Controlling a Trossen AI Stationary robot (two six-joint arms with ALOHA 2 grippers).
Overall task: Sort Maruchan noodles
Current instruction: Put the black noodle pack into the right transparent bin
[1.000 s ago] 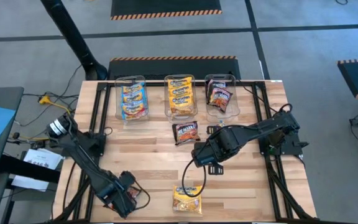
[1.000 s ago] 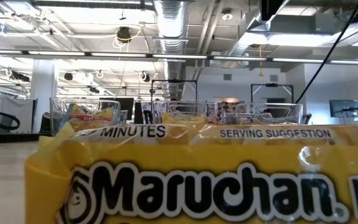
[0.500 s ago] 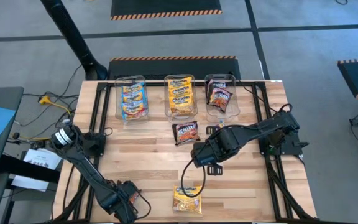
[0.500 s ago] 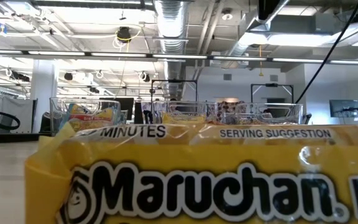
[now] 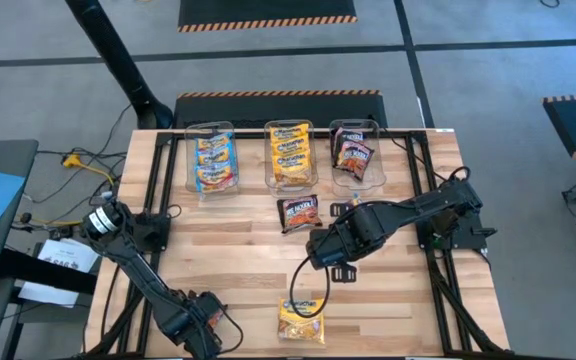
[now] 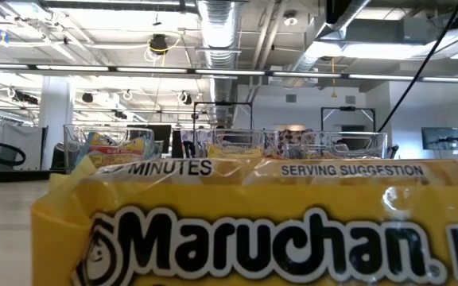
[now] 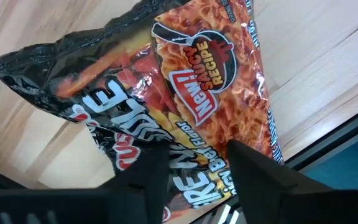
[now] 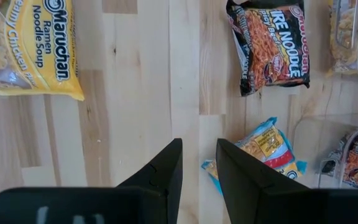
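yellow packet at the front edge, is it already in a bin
No, the yellow packet lies on the bare table, far from the three bins.

Wooden slat table bearing bins and loose noodle packets.

Along far edge, three clear bins in a row, each holding packets. Just before middle bin, a black-red packet. At near edge, a yellow packet. At near left corner, another black-red packet flat on the wood.
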